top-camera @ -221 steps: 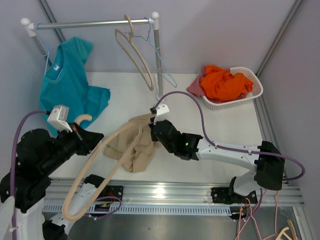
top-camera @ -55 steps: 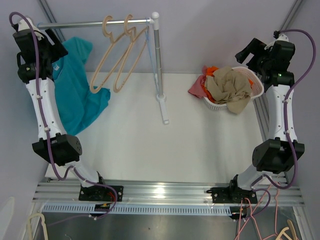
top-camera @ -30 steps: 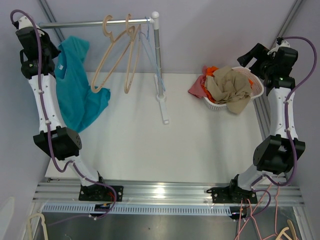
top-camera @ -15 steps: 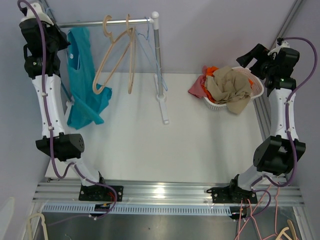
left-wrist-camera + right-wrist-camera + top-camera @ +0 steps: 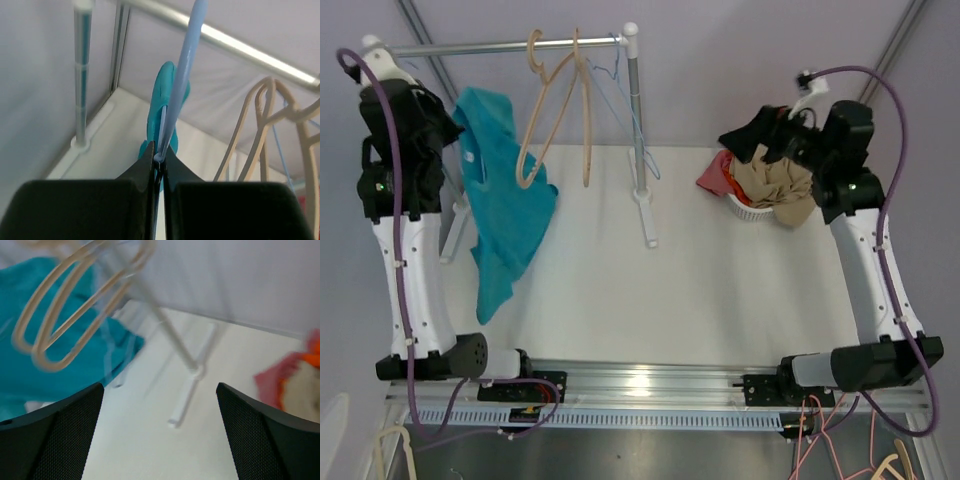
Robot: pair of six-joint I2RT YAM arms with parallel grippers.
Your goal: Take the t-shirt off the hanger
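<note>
White tabletop (image 5: 720,290) lies below, and the teal t-shirt (image 5: 505,215) hangs over its left side on the blue hanger (image 5: 180,85). Our left fingers (image 5: 135,172) pinch that hanger, which may be clear of the rail (image 5: 500,46), though we cannot see well. Our right fingers (image 5: 55,440) are spread and empty, so we judge the pulling-off is not yet done.

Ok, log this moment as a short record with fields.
t-shirt: teal, hanging beside the left arm
blue hanger: pinched in the left jaws
left jaws: shut
right jaws: open, empty, by the basket
basket: heaped with clothes, beige cloth on top
rail: two wooden hangers hooked on it
shirt off hanger: cannot tell
</note>
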